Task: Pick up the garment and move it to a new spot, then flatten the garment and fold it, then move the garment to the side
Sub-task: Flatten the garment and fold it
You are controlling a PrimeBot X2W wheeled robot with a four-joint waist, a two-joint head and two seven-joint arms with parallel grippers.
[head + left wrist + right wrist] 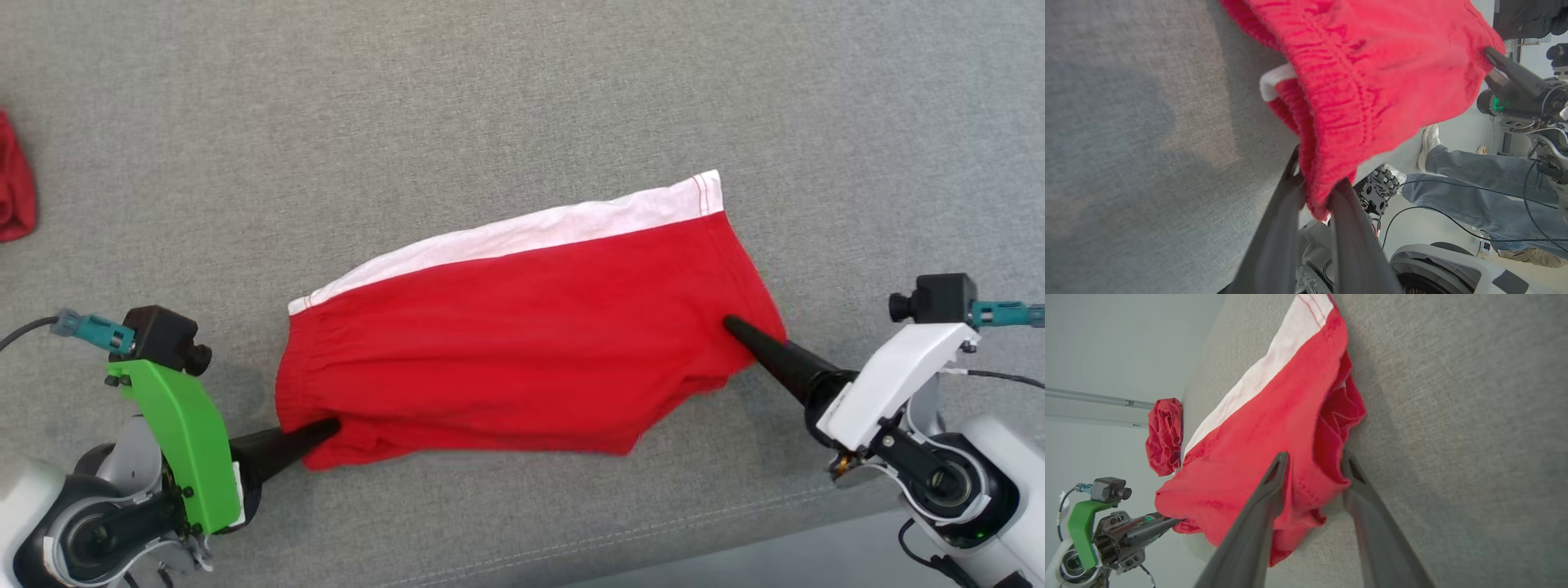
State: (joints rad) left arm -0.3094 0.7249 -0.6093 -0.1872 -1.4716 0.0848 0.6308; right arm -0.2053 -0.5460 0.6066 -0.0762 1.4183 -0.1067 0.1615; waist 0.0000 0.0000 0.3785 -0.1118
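Red cotton shorts with a white side band (522, 343) lie spread out mid-way across the grey cloth-covered bench (490, 98). Left pincer (326, 426) is clamped on the shorts' near-left corner, at the gathered waistband. Right pincer (1316, 457) sits at the shorts' near-right hem, fingers (1265, 502) spread, hem edge loose between them. Crumpled red cloth (15, 184) lies well left of the shorts.
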